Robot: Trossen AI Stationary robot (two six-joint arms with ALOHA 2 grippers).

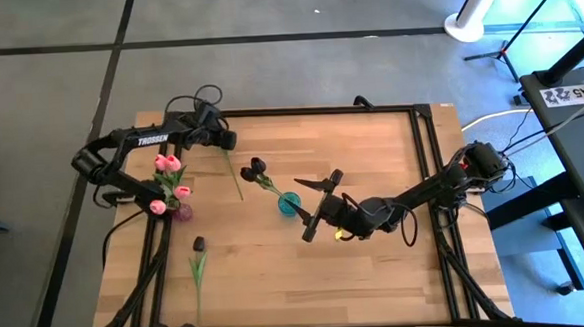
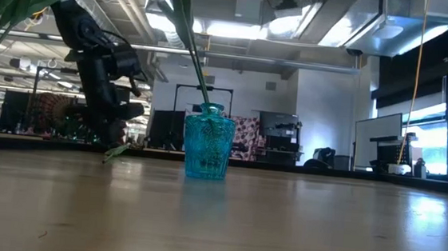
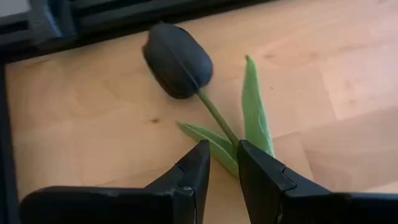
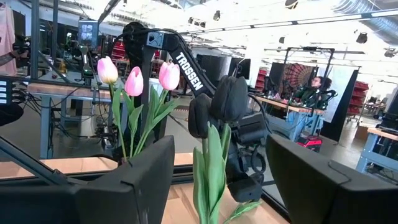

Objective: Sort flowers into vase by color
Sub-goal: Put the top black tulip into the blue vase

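A wooden table [image 1: 378,269] is seen from above with a dark robot arm at each side. Near the left edge stands a small purple-tinted vase [image 1: 181,213] holding four pink tulips [image 1: 167,164]. Near the table's middle stands a blue glass vase [image 2: 207,143] with two dark tulips [image 1: 255,167] already in it, their stems leaning toward the left arm. Two more dark tulips lie flat on the wood: one near the front edge [image 1: 198,245], well apart from both vases, and one at the far left side [image 3: 178,59], where the left gripper [image 3: 222,163] is working. In the left wrist view its two fingers are lowered to the table on either side of that flower's green stem [image 3: 217,118], close together with a narrow gap between them; whether they are actually pinching the stem cannot be told, since the stem and a leaf [image 3: 256,112] disappear between the tips. The right gripper [image 1: 324,202] waits just beside the blue vase with its fingers spread wide and nothing between them. The step in hand is judged to be the pick-up of this dark tulip for the blue vase. It would best be done with the stem, not only the leaf, caught squarely between the fingers, a little below the bud, and the grip confirmed before lifting. The flower should then be raised high enough for its long stem to clear the pink tulips and brought stem-first into the blue vase without knocking the two flowers already standing there.
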